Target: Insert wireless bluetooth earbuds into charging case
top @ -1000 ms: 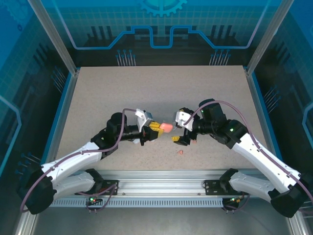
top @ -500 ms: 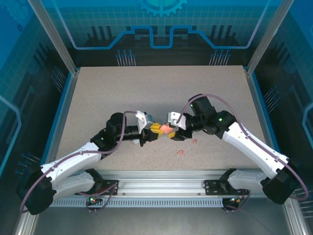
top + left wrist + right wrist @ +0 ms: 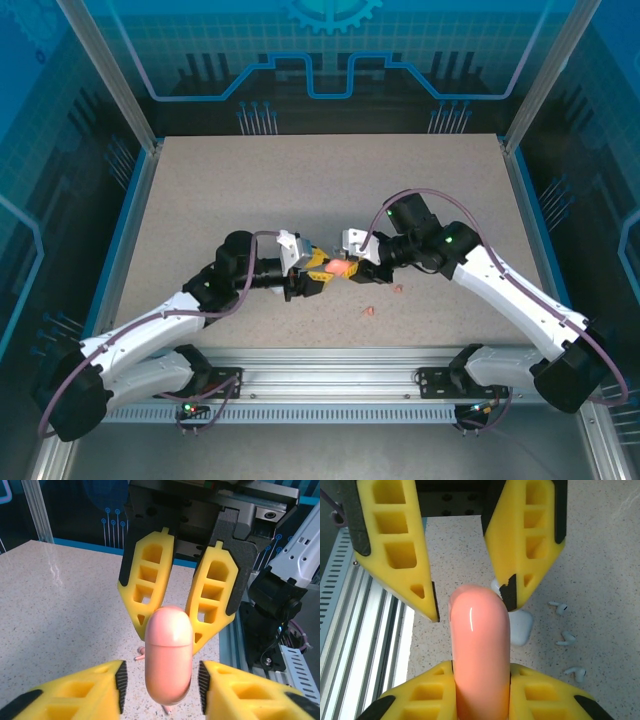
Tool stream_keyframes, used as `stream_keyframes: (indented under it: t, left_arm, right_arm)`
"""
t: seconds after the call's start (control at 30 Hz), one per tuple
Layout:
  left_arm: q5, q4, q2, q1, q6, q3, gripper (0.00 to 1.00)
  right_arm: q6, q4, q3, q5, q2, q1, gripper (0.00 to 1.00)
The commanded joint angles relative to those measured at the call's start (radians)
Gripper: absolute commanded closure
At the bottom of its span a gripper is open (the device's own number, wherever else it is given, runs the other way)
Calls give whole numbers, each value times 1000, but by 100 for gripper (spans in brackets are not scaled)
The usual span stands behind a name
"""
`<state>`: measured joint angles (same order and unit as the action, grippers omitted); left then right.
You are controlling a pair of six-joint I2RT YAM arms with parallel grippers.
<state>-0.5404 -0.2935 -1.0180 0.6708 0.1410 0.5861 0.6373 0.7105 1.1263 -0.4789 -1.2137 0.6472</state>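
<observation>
Over the table (image 3: 300,190), right gripper (image 3: 480,671) is clamping the pink case (image 3: 480,630); left gripper (image 3: 161,676) is standing open, seemingly clear; earbuds (image 3: 568,639) are lying below. Left should be backing straight out, case level.

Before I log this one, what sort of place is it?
Probably a robotics lab test cell: a speckled tabletop fenced by an aluminium frame, a blue circuit-patterned backdrop, and a mounting rail at the near edge.

White-and-black arms (image 3: 150,330), purple cables (image 3: 415,190), yellow latticed end effector fingers (image 3: 150,580).
</observation>
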Motion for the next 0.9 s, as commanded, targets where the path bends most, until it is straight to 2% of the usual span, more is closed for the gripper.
stream_keyframes:
  t: [0.0,0.47,0.87]
  left_arm:
    - [-32,2,10,5,28,-11,51]
    - [-52,10,-33,15,29,3,47]
    - [-51,12,-43,19,21,9,61]
  right_arm:
    - [9,38,38,-33,-8,3,80]
    - [-6,32,62,-30,-35,20,79]
    - [-8,49,70,-20,-55,29,79]
